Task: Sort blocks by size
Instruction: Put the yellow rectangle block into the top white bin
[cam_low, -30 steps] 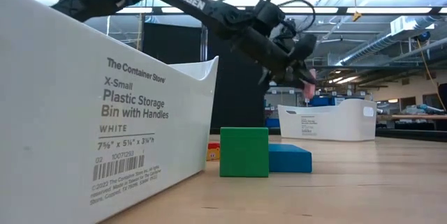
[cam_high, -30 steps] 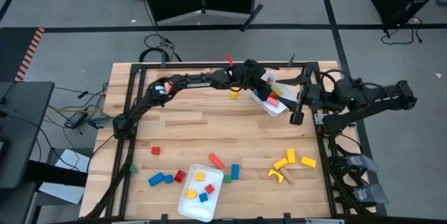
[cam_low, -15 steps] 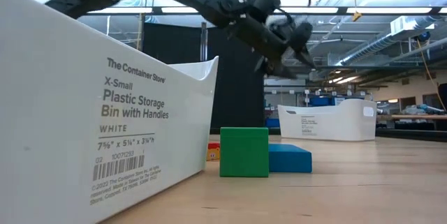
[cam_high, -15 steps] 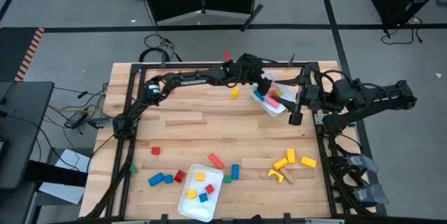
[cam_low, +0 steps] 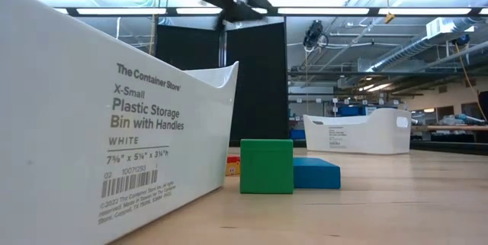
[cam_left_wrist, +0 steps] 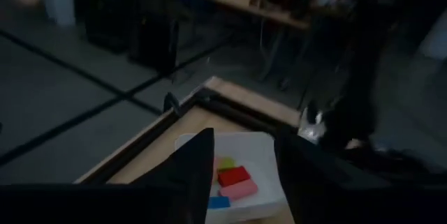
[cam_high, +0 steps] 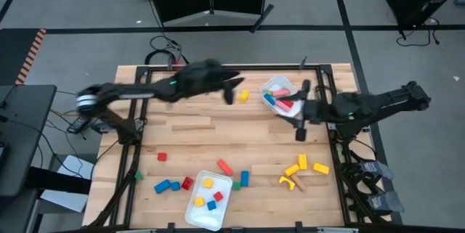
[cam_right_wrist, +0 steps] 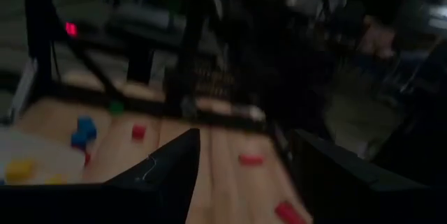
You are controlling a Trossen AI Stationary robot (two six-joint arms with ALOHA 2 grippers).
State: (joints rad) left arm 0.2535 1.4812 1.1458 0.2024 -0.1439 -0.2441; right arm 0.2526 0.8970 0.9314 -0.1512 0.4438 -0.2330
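The wooden table (cam_high: 218, 135) holds two white trays, one (cam_high: 209, 200) at the near edge and one (cam_high: 282, 95) near the far right corner. Loose blocks lie along the near side: blue blocks (cam_high: 166, 186), yellow blocks (cam_high: 301, 168).

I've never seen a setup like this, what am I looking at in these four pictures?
Two dark robot arms work at a wooden table. One picture looks straight down, one sits at table height, and one comes from each arm's wrist. Coloured wooden blocks lie scattered, some already in two white trays: one at the table's near edge, one at the far side. The left gripper hangs open and empty above the table, short of the far tray. The right gripper is open beside that tray, holding nothing.
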